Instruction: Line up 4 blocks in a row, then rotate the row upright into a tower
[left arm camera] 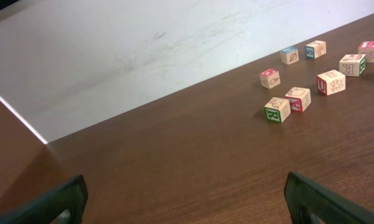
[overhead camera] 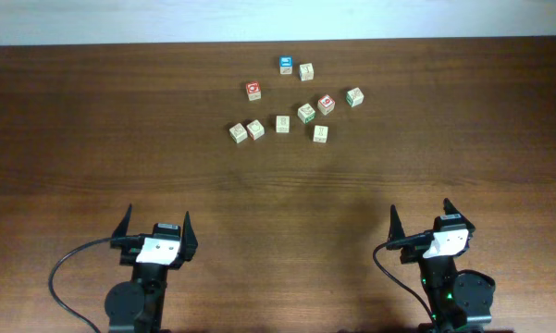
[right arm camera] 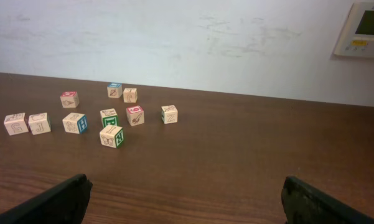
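Several small wooden blocks lie in a loose cluster at the far middle of the table. Pale ones include a pair (overhead camera: 238, 132) (overhead camera: 255, 129) on the left, one (overhead camera: 283, 123) beside them, and one (overhead camera: 320, 133) nearest me. A blue-topped cube (overhead camera: 286, 65) and two red-topped cubes (overhead camera: 253, 90) (overhead camera: 326, 104) sit among them. My left gripper (overhead camera: 157, 217) and right gripper (overhead camera: 420, 211) rest at the near edge, far from the cluster. Both are open and hold nothing. The cluster also shows at the right in the left wrist view (left arm camera: 277, 109) and at the left in the right wrist view (right arm camera: 112, 136).
Bare brown tabletop (overhead camera: 278, 203) lies between the grippers and the cluster. The table's far edge meets a white wall (right arm camera: 187, 37). A pale wall panel (right arm camera: 364, 28) hangs at the upper right of the right wrist view.
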You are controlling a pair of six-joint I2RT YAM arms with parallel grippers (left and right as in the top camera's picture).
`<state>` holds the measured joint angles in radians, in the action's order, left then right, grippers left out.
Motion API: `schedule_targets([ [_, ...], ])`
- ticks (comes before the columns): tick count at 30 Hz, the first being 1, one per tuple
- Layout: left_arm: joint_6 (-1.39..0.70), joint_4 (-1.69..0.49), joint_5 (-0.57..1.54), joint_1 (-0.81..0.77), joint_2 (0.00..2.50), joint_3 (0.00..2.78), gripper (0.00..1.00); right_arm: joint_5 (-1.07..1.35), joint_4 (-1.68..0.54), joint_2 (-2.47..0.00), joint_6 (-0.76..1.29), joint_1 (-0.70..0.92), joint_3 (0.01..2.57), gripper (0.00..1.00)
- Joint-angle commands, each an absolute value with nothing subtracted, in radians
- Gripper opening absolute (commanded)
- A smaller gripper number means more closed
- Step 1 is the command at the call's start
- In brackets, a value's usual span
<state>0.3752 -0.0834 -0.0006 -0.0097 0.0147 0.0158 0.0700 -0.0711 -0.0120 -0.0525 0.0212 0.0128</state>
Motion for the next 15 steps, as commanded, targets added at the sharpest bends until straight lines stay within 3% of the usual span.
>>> schedule_targets([
  [1, 0.388, -0.084, -0.001, -0.004, 0.006, 0.009, 0.99, 0.067, -0.072, -0.004, -0.049, 0.026, 0.006, 0.98],
  [15, 0.388, -0.095, -0.017, -0.004, 0.006, 0.027, 0.99, 0.068, -0.071, -0.006, -0.048, 0.026, 0.019, 0.98],
])
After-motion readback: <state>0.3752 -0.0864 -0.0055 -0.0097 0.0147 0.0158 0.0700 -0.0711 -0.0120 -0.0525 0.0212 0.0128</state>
